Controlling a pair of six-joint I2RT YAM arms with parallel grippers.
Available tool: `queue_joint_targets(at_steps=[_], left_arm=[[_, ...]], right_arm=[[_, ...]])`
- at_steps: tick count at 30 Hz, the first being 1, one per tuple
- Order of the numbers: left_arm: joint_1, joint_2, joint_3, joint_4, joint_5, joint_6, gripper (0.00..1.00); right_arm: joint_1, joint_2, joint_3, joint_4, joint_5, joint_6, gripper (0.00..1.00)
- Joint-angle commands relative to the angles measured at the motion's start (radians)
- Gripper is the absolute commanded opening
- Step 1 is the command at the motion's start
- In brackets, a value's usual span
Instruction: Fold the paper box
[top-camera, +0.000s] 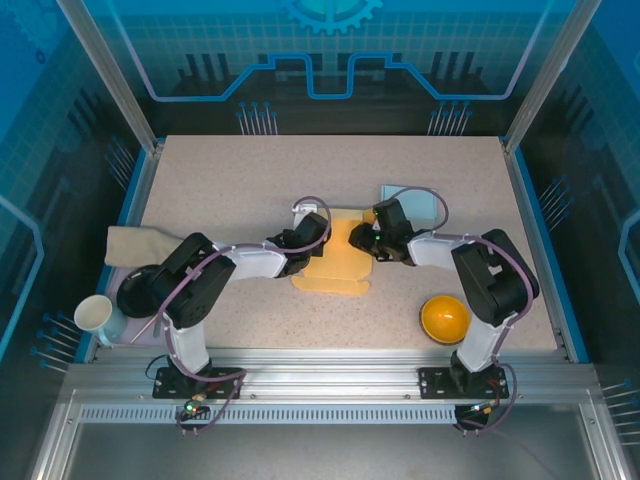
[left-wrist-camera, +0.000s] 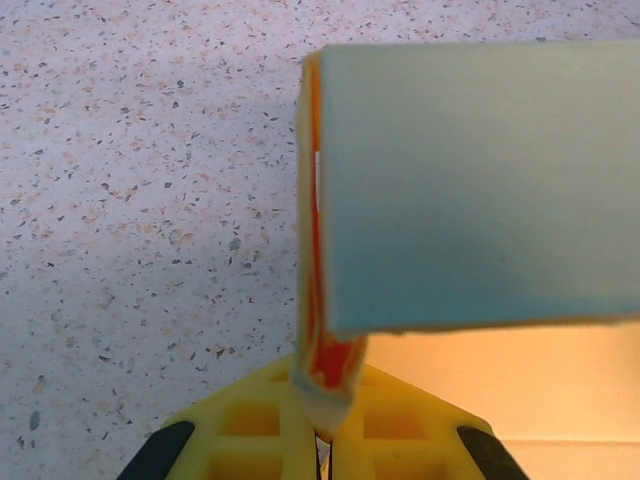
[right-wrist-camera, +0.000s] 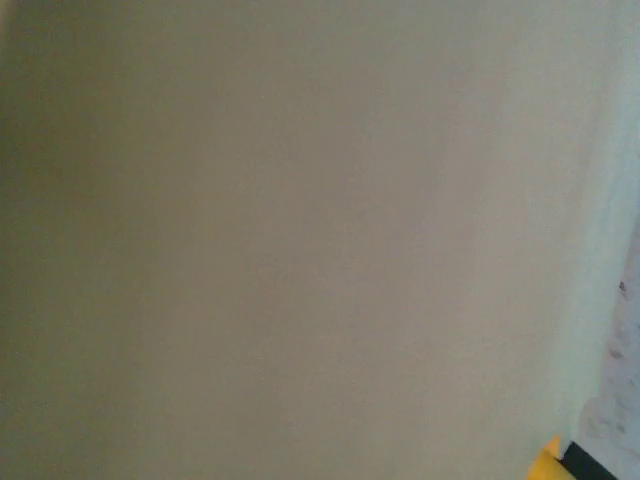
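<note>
Paper box (top-camera: 335, 262) sits flat-ish in the middle of the table (top-camera: 230, 190), right between both arms, and as far as we can judge from above its long axis runs from the near edge toward the far one. The left gripper (top-camera: 303, 240) is on the box's left edge and the right gripper (top-camera: 366, 243) is just at its right edge, so neither arm is really nearer; each has its own side. From the left wrist we see that gripper (left-wrist-camera: 322, 440) pinched tight on the thin bottom edge of a flap (left-wrist-camera: 480, 190), which stands up from the jaws with its pale blue-green face spreading to the right in that view. On the right wrist, a pale panel is pressed up so close that we get a corner of one of its fingers (right-wrist-camera: 547, 466) and that's about it, so we can't tell if that gripper is clamped or loose. Our guess is the next bit turns on that raised flap: it has to swing inward, toward the right arm, about a crease parallel to the long axis.
</note>
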Motion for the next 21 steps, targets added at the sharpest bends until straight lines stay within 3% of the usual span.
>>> queue_joint_targets(at_steps=[1, 5, 10, 21], left_arm=[[0.007, 0.064, -0.023, -0.162, 0.052, -0.027, 0.00], [0.007, 0.064, -0.027, -0.162, 0.049, -0.028, 0.00], [0.010, 0.068, -0.024, -0.168, 0.044, -0.027, 0.00], [0.018, 0.070, -0.012, -0.181, 0.033, -0.012, 0.00]], right_arm=[[0.041, 0.045, 0.048, -0.049, 0.016, 0.010, 0.32], [0.042, 0.044, 0.061, -0.091, 0.041, 0.007, 0.33], [0.030, -0.072, 0.039, -0.130, 0.047, -0.033, 0.37], [-0.063, -0.326, 0.115, -0.514, 0.032, -0.403, 0.42]])
